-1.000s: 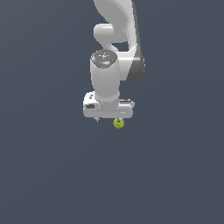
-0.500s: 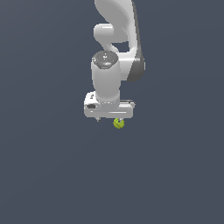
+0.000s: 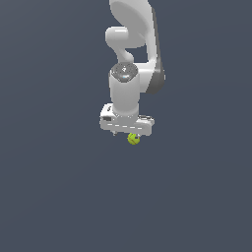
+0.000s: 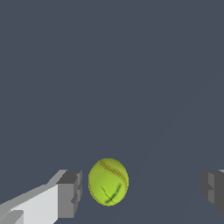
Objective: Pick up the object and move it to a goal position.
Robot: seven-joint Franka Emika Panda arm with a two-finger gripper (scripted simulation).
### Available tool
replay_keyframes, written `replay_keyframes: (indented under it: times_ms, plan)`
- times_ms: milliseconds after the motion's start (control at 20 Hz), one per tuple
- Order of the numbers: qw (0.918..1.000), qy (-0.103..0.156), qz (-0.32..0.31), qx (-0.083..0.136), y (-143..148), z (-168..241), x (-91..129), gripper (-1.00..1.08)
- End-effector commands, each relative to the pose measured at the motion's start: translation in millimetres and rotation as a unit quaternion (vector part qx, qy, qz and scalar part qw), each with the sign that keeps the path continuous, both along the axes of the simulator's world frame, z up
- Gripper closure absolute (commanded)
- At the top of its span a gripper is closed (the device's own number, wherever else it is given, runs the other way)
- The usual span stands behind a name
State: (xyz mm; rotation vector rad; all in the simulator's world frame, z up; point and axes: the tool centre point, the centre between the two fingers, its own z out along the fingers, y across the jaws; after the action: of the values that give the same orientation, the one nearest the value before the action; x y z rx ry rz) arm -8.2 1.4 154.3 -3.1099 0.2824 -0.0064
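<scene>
In the exterior view, the white Panda arm (image 3: 133,44) is seen reaching down from the top of the frame over a plain dark grey bench (image 3: 54,197). The hand (image 3: 127,132) is pointed downward, its wide white body set crosswise. A small yellow-green ball (image 3: 133,139) is seen just under the hand's lower edge, slightly toward the exterior view's right of the hand's middle. The fingers are too small and too hidden here for their spread to be judged, and whether the ball rests on the bench cannot be told from this view.

In the wrist view, the ball (image 4: 108,182) is shown between two grey finger pads (image 4: 70,193), with red stitching curved across its upper part and darker markings lower down. The hand (image 4: 142,190) is spread wide and grasps nothing: one pad is just beside the ball with a thin gap visible, while the other pad is well apart from it, at the frame's edge. The grey bench (image 4: 109,65) fills the rest of the view.
</scene>
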Motion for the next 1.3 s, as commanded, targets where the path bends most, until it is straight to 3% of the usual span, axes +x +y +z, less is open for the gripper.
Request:
replay_keyframes:
  times_ms: [0,350,750,1250]
  plan:
    - [0.9997,0.001,-0.026,0.0,5,-7,-5,-0.92]
    - [0.9943,0.003,-0.107,-0.002,19,-28,-23,-0.92]
    - [0.9812,0.005,-0.193,-0.005,32,-48,-44,-0.92]
    - [0.9679,0.005,-0.251,-0.008,39,-61,-59,-0.92]
